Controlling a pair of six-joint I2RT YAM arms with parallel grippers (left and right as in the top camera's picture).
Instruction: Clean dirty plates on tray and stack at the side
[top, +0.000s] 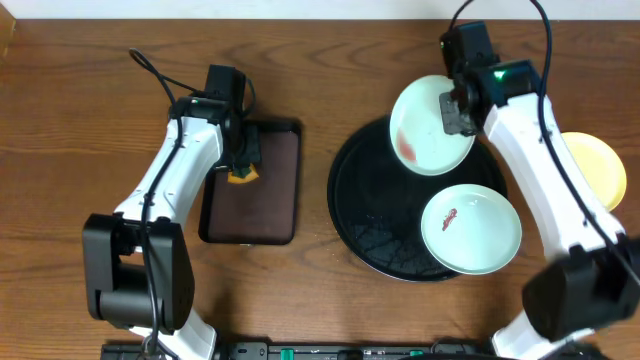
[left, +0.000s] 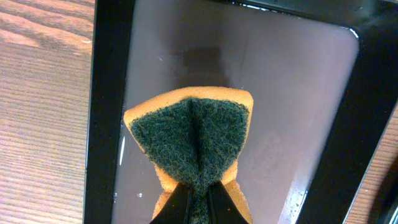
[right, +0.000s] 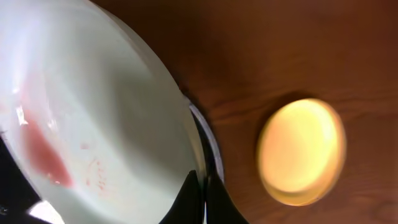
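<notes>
My right gripper is shut on the rim of a mint-white plate with a reddish smear, holding it tilted above the far part of the round black tray; the right wrist view shows the plate and the jaws on its edge. A second mint-white plate with a small smear lies on the tray's near right. The pale yellow plate lies on the table to the right, also in the right wrist view. My left gripper is shut on a folded green-and-orange sponge over the rectangular tray.
The small rectangular dark brown tray lies left of centre, wet inside, with a black rim. Bare wooden table lies to the far left and along the back. The arm bases stand at the near edge.
</notes>
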